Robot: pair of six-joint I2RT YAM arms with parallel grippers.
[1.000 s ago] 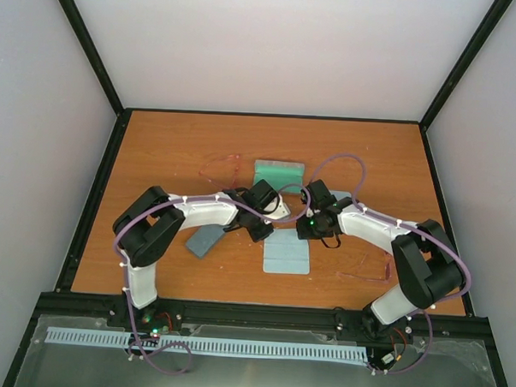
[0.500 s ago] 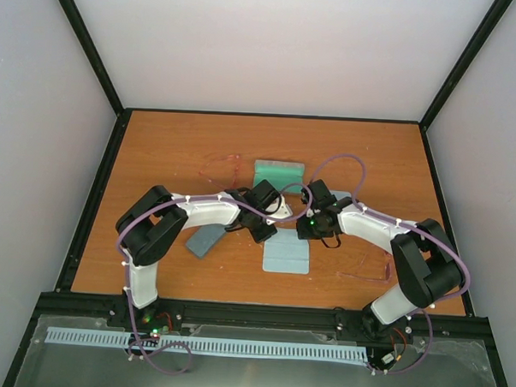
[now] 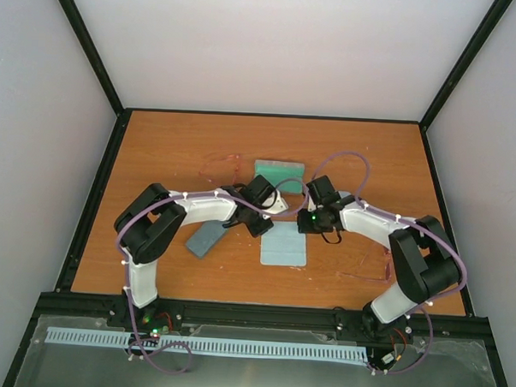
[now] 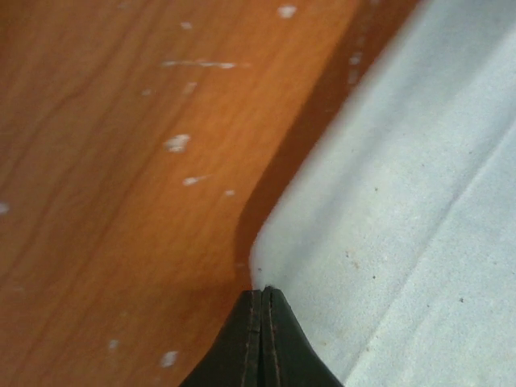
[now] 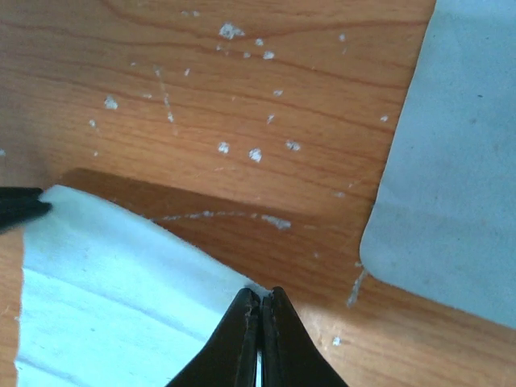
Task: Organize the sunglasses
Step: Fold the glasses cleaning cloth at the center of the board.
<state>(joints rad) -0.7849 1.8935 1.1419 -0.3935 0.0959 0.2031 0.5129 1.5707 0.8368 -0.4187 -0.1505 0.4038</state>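
Two pairs of thin red-pink sunglasses lie on the table, one at the back left (image 3: 218, 167) and one at the front right (image 3: 367, 274). Neither is near a gripper. My left gripper (image 3: 266, 222) is shut on the far left corner of a pale blue cloth (image 3: 285, 245). My right gripper (image 3: 307, 223) is shut on its far right corner. In the left wrist view the closed gripper (image 4: 264, 292) pinches the cloth (image 4: 403, 210). In the right wrist view the closed gripper (image 5: 262, 295) pinches the cloth (image 5: 105, 298), whose far edge is raised and casts a shadow.
A grey case (image 3: 205, 239) lies by the left arm. A green box-like case (image 3: 279, 170) lies behind the grippers. A blue-grey piece with a rounded corner (image 5: 451, 161) lies right of the right gripper. Black frame rails (image 3: 93, 199) edge the table.
Both grippers have moved a little toward the back of the table, and the pale blue cloth has shifted back and slightly left with them.
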